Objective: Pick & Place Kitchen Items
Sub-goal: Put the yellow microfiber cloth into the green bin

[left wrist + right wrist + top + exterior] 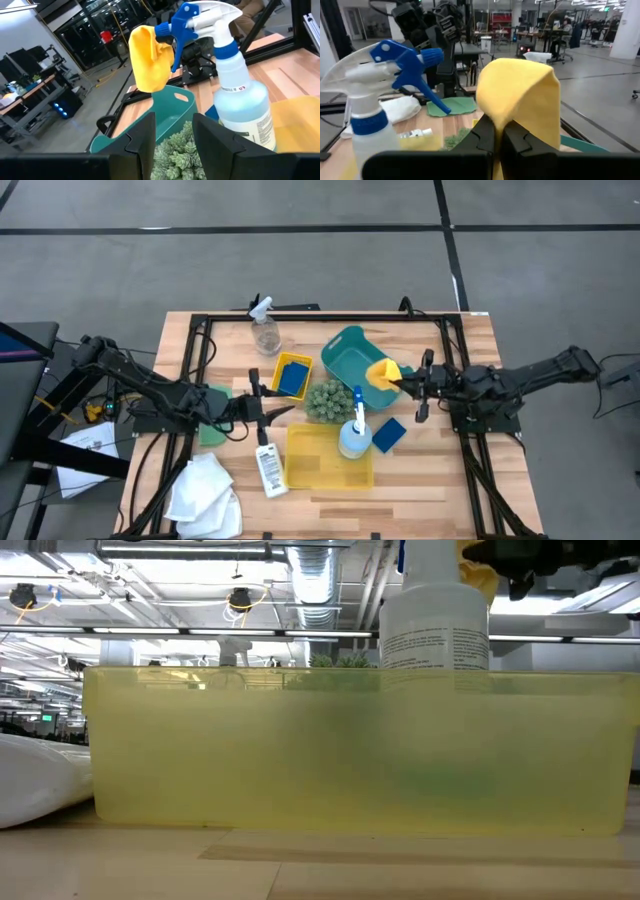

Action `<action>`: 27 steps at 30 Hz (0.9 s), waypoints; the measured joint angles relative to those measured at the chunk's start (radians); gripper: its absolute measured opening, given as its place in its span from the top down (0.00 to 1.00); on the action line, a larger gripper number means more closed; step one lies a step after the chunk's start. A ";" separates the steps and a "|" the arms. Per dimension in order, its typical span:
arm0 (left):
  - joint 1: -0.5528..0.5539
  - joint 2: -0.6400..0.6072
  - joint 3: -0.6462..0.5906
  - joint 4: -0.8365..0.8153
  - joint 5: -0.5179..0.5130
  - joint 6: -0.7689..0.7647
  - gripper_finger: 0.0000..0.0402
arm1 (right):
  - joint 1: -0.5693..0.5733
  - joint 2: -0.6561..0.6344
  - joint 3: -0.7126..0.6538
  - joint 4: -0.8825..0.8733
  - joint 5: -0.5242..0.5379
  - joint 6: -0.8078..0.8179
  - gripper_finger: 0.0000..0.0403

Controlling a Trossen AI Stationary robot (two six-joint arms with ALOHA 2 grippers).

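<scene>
My right gripper is shut on a yellow cloth and holds it over the teal basket, right of the table's middle. My left gripper stands open left of centre with nothing between its fingers; it points at the green bumpy ball. A blue-and-white spray bottle stands upright at the right end of the large yellow bin. A blue sponge lies flat beside it. Another blue sponge lies in the small yellow bin. My right gripper pinches a bunched fold of the yellow cloth between its two shut fingers. The fingers lie level and come from the table's right side. The cloth bulges out past the fingertips and hangs clear, its lower end above the teal basket's rim.
A clear spray bottle stands at the far left. A small white bottle lies on its side near the large bin. White cloths lie at the near left corner, and a green cloth lies under my left arm. A black frame borders the table.
</scene>
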 joint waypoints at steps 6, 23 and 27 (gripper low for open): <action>0.000 0.000 0.000 -0.009 0.000 0.000 0.68 | -0.080 0.000 -0.045 0.072 -0.083 0.005 1.00; 0.000 0.000 0.000 -0.009 0.000 0.000 0.68 | -0.365 0.001 -0.208 0.287 -0.424 0.065 1.00; 0.013 0.000 0.000 -0.009 0.000 -0.002 0.68 | -0.409 0.001 -0.240 0.309 -0.469 0.072 1.00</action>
